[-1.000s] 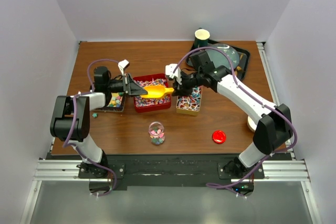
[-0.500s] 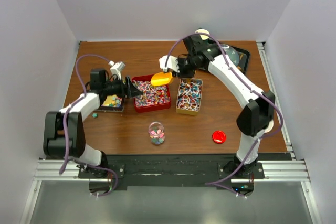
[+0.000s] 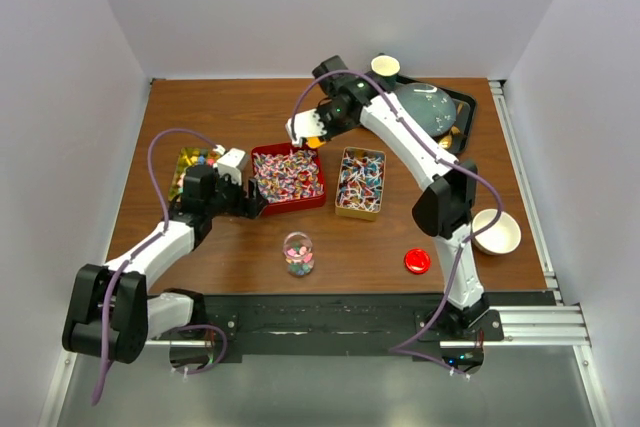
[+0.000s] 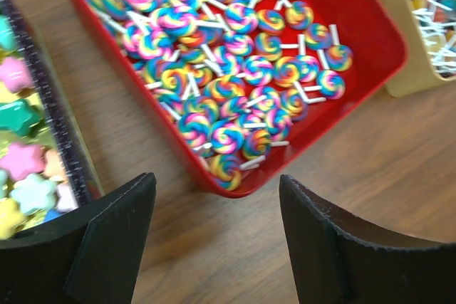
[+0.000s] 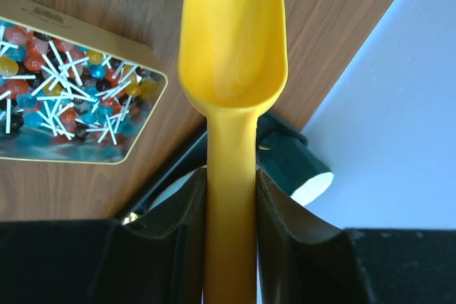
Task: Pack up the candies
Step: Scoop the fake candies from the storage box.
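The candies [image 3: 288, 175] most concerned here were the swirl lollipops heaped in the red tray [image 3: 256, 155], sticks lying every way, thickest through the middle of it [image 4: 228, 69]. More lay to either side of that tray: star pieces [image 4: 21, 169] in a dark-edged tray a short way off its left side, and stick sweets in a gold tin [image 3: 361, 183] just to its right. On the worktop [image 3: 200, 107] well to the near side of the red tray stood a small clear jar [image 3: 298, 253] already partly filled, open at the top.

The yellow scoop [image 5: 231, 69] was just beyond the red tray's far right corner. Its bowl was empty and its long axis ran straight out from the right tool [image 5: 230, 197], which was clamped tight on the handle. A sliver of the tray showed past the bowl's tip, so the lollipops seemed to lie ahead of the scoop and below it, toward the arm bases.

The left tool [image 4: 217, 190] hung over the red tray's near left corner with its jaws wide apart and nothing between them. It was much nearer the candy than the other, but the right arm had the scoop, so the next dip looked to be that arm's job: forward and down along the scoop's own line.
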Tool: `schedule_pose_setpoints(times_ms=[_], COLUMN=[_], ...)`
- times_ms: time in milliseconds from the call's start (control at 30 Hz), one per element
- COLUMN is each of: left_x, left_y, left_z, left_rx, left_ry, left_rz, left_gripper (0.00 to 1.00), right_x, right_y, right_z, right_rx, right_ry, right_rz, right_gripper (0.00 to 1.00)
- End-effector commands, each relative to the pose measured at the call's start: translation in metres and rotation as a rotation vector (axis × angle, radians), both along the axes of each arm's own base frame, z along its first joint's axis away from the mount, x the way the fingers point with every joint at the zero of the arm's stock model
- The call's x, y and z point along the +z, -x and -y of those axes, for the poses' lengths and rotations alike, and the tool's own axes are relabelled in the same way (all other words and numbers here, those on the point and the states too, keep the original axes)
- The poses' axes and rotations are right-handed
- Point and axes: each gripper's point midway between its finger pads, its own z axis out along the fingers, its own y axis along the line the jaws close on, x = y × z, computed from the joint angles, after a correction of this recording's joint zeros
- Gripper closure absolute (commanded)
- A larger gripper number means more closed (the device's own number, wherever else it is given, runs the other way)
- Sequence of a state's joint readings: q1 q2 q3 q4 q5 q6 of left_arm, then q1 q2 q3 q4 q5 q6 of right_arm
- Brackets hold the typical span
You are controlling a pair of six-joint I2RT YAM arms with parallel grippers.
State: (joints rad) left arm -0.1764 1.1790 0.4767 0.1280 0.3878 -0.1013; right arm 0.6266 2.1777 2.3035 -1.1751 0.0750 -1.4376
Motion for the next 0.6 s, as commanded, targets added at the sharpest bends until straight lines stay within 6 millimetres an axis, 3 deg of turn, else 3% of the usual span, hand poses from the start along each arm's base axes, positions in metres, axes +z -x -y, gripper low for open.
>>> schedule_pose_setpoints(times_ms=[0,200,367,567], left_x=[0.016,0.0,-0.023,-0.031], left_y=[-0.019,-0.003,0.024,0.024], left_z=[-0.015,-0.015,-0.007,-0.004], left_rx=[0.111,0.122,0.111,0.123], left_ry=[-0.025,-0.021,0.038,0.067], left_rz=[0.094,-0.052,-0.151,-0.198], left_gripper=[0.26,0.26,0.26,0.25], right_x=[0.026,0.027,0.018,0.005], right_y=[0.006,0.003,-0.001,-0.005], right_z=[-0.013,-0.024,-0.03,-0.036], right_rx=[0.051,0.039,0.03,0.044], right_ry=[0.078,0.16,0.216,0.27], right_rz=[0.106,0.187,0.215,0.235], right_gripper=[1.0,1.0,1.0,1.0])
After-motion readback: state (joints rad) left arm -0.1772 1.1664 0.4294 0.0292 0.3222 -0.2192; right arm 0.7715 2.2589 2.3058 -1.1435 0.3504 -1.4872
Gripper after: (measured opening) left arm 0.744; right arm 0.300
